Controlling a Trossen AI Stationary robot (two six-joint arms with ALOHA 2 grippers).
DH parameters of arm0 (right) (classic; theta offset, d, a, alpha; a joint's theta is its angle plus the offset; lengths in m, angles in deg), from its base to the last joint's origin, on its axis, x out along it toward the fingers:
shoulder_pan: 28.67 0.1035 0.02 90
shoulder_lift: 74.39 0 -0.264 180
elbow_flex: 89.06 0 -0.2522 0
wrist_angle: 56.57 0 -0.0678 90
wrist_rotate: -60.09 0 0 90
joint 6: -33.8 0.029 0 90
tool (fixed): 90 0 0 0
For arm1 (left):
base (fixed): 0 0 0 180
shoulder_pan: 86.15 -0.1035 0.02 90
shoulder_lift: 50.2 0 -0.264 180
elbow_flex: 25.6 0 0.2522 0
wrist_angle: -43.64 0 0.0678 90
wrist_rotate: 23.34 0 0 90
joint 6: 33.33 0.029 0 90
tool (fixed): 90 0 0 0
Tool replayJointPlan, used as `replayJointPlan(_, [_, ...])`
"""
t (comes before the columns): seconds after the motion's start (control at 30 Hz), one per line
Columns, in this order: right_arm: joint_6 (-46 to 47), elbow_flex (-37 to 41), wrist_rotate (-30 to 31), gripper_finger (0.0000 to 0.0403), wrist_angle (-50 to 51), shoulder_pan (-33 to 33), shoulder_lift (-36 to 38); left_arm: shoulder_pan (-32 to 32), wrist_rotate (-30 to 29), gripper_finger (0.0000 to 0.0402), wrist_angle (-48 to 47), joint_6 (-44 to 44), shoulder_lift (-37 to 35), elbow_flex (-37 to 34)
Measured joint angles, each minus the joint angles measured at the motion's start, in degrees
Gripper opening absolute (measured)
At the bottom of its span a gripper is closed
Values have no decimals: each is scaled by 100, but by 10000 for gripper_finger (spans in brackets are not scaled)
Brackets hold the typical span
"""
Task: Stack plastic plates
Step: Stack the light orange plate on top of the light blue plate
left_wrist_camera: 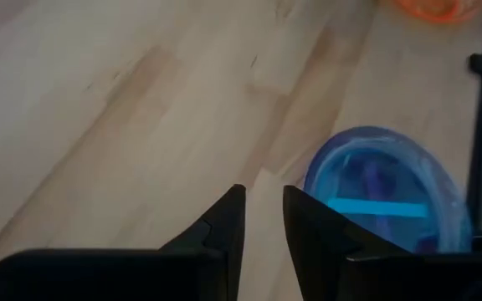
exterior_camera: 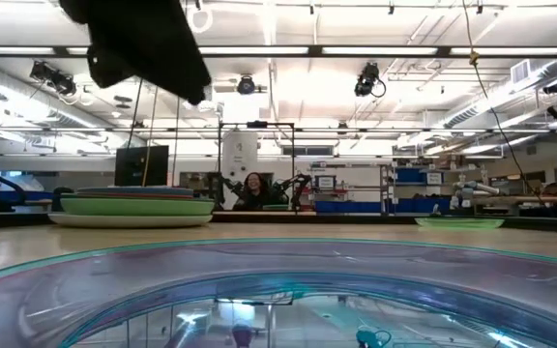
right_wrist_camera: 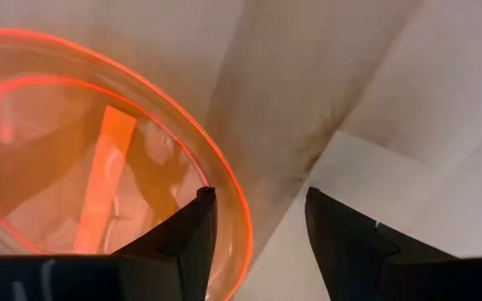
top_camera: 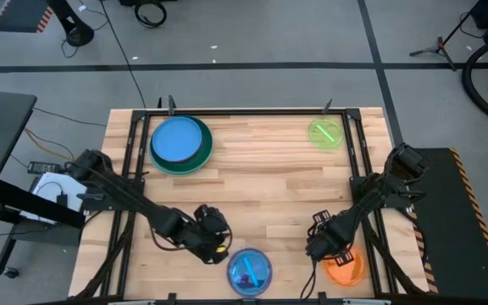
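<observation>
A stack of plates (top_camera: 180, 144) with a light blue one on top rests at the table's far left, also in the low view (exterior_camera: 133, 205). A lime plate (top_camera: 325, 133) lies far right. A blue plate (top_camera: 250, 271) lies at the near edge and an orange plate (top_camera: 346, 267) near right. My left gripper (left_wrist_camera: 264, 201) hovers just left of the blue plate (left_wrist_camera: 383, 192), narrowly open and touching nothing. My right gripper (right_wrist_camera: 258, 209) is open, one finger over the orange plate's inside and the other outside its rim (right_wrist_camera: 239, 209).
Black frame rails (top_camera: 364, 169) run along the table's left and right sides. The middle of the wooden table (top_camera: 261, 178) is bare. A person (exterior_camera: 254, 188) sits far behind the table in the low view.
</observation>
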Motion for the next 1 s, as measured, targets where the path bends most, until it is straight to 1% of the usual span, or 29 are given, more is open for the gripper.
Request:
replayJointPlan(0.07, [-6,0,-182,180,-56,-10,-2,6,-12,89,366,32,-169,-323])
replayJointPlan(0.13, [70,0,-402,168,-188,-5,-2,13,-8,89,1187,-20,-249,-904])
replayJointPlan(0.2, [235,-2,-621,152,-286,31,-2,23,46,89,2316,-180,-236,-1655])
replayJointPlan(0.27, [371,-2,-690,132,-339,106,-2,60,22,89,3769,-168,-78,-2342])
replayJointPlan(0.33, [430,-4,-641,110,-339,168,-2,138,-157,89,4921,145,3,-2887])
replayJointPlan(0.37, [468,-4,-565,97,-338,189,-2,185,-284,89,5367,352,31,-3038])
replayJointPlan(0.43, [563,-4,-474,71,-365,174,-2,258,-607,89,5869,821,23,-3235])
replayJointPlan(0.5, [694,-4,-460,40,-417,128,-2,303,-794,89,5890,1310,-85,-3300])
replayJointPlan(0.57, [825,-4,-463,13,-444,75,-1,305,-822,89,5960,1751,-274,-3287])
replayJointPlan(0.67, [994,-7,-561,10,-457,16,0,266,-803,89,5658,2283,-814,-3332])
replayJointPlan(0.73, [1148,-48,-621,7,-343,-60,-2,218,-746,89,5169,2530,-1398,-3356])
replayJointPlan(0.83, [1190,-388,-516,5,152,-215,-2,225,-743,89,4058,2683,-2426,-3356])
replayJointPlan(0.93, [1076,-1005,-140,4,956,-445,-2,365,-737,89,3000,2601,-3314,-3355])
replayJointPlan(1.0, [1114,-1518,96,4,1419,-657,-2,532,-724,89,2542,2440,-3745,-3358])
